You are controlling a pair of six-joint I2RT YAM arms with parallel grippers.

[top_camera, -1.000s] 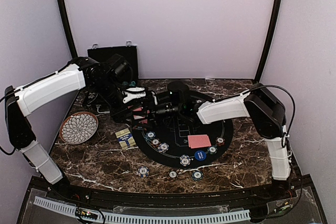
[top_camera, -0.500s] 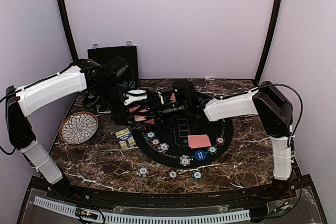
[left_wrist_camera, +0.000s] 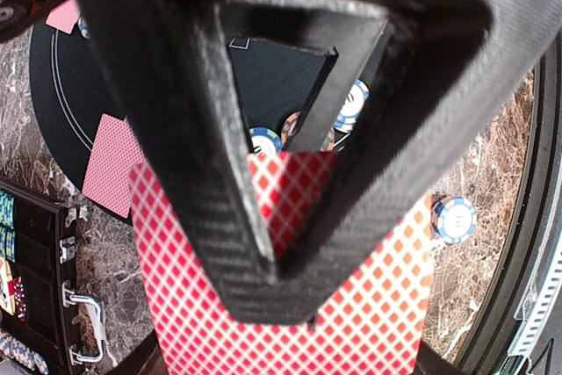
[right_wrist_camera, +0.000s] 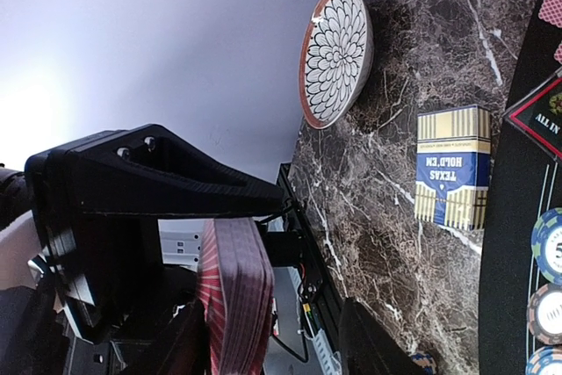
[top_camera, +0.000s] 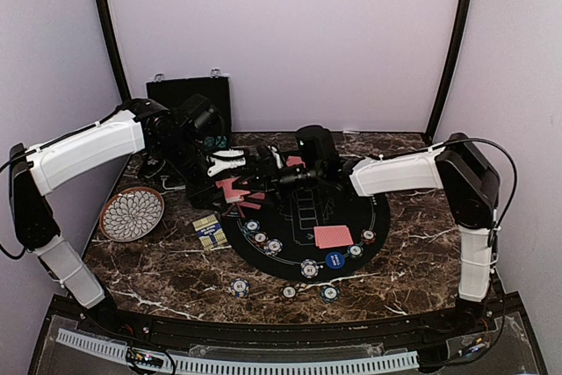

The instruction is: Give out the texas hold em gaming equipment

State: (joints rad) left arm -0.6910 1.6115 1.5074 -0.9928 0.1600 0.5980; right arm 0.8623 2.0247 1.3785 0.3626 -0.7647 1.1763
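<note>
My left gripper (top_camera: pixel 226 185) is shut on a deck of red-backed playing cards (top_camera: pixel 232 191) held above the left rim of the black round mat (top_camera: pixel 386 217). In the left wrist view its fingers (left_wrist_camera: pixel 219 173) pinch the deck (left_wrist_camera: pixel 351 322) flat. My right gripper (top_camera: pixel 263 176) draws away from the deck to the right. In the right wrist view the deck (right_wrist_camera: pixel 237 296) stands edge-on between its open fingers (right_wrist_camera: pixel 373 344), with a gap on one side. One card (top_camera: pixel 333 236) lies on the mat beside striped chips (top_camera: pixel 309 268) and a blue button disc (top_camera: pixel 335 259).
A petal-pattern plate (top_camera: pixel 132 213) sits at the left, a blue and cream card box (top_camera: pixel 209 229) beside the mat. A black case (top_camera: pixel 189 94) stands at the back left. Three chips (top_camera: pixel 289 292) lie in front of the mat.
My right arm has swung back and right at the elbow while its gripper draws away from the deck, its fingers staying open. The left gripper keeps the deck in place.
</note>
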